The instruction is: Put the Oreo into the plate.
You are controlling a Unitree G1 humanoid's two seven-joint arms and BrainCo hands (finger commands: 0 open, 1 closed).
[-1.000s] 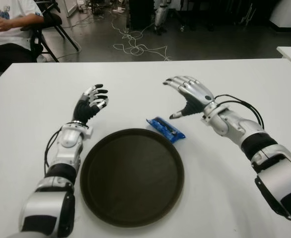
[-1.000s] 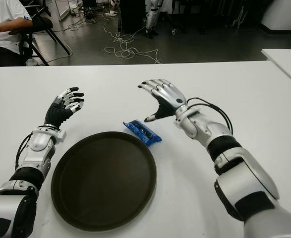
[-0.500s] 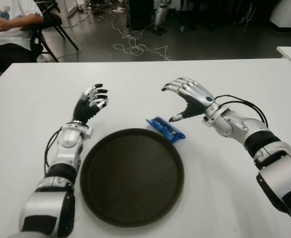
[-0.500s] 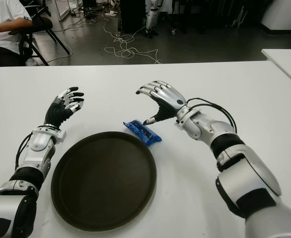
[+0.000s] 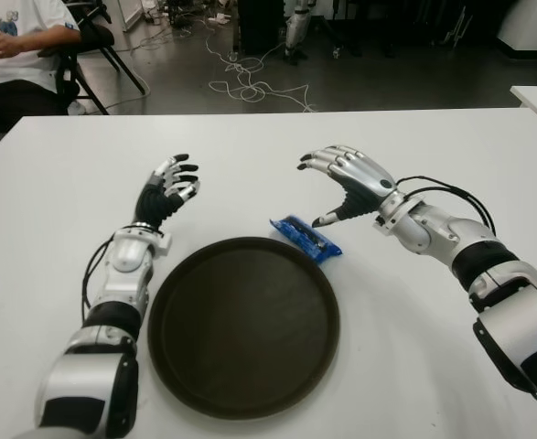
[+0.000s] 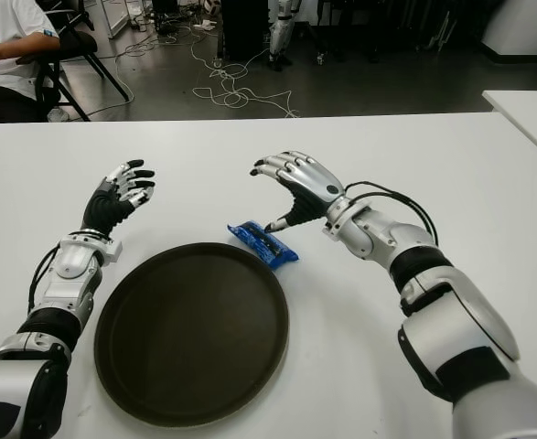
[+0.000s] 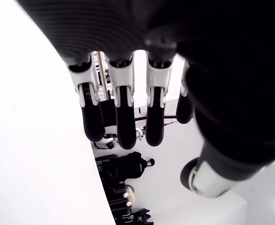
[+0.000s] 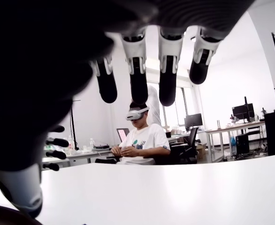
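Big white table first, and on it the round dark plate, sitting bare with nothing inside it yet. Just beyond its far rim, on the robot's right side, lies the blue Oreo packet, flat on the table and very nearly touching the plate's edge.

Now the action: the right hand has dropped and slid in toward the packet over the last second. A moment back it sat higher and a touch farther right; now its thumb tip hangs just above the packet's far edge, about the middle, with the fingers held up beyond it. I read that as the reach closing in, with the grasp itself not yet made. The packet and the plate haven't budged.

Fingers on that right hand: splayed and gently curved, a loose claw, holding nothing. In the wrist view they hang free with open room behind them, and a person in a headset sits across the room. No contact with the packet that I can confirm.

The left hand shows to the left of the plate, fingers extended and relaxed, empty, unchanged through all of this.
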